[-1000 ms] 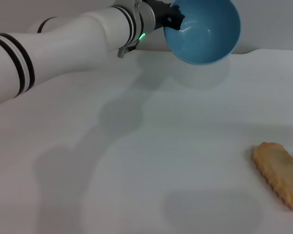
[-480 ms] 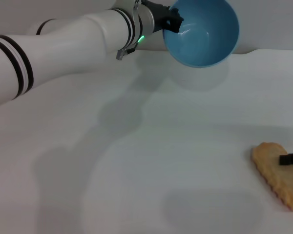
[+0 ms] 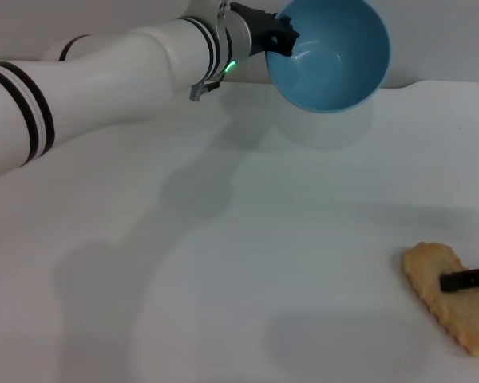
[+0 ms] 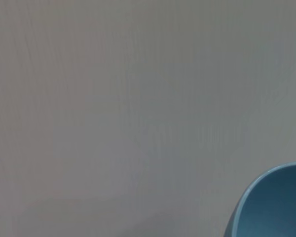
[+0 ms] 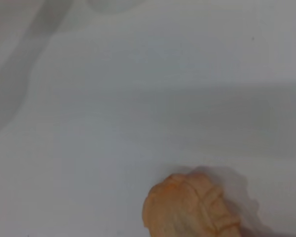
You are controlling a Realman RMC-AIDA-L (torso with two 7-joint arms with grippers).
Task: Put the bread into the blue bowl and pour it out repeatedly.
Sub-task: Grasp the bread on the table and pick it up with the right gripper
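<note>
Left pincer [image 3: 278,38] grasping one blue bowl [image 3: 329,56] aloft; right pincer [image 3: 468,278] touching one bread [image 3: 447,299], grip unclear.

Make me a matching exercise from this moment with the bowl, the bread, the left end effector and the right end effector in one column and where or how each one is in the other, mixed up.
Things:
1. bowl
2. bread
3. left end effector
4. right end effector

States:
A. lying flat on the white table, near the right edge of the head view
B. gripping the bowl's rim
C. held up in the air, tipped so its empty inside shows
D. only a dark tip showing, over the bread

Pairs: 1-C, 2-A, 3-B, 4-D
</note>
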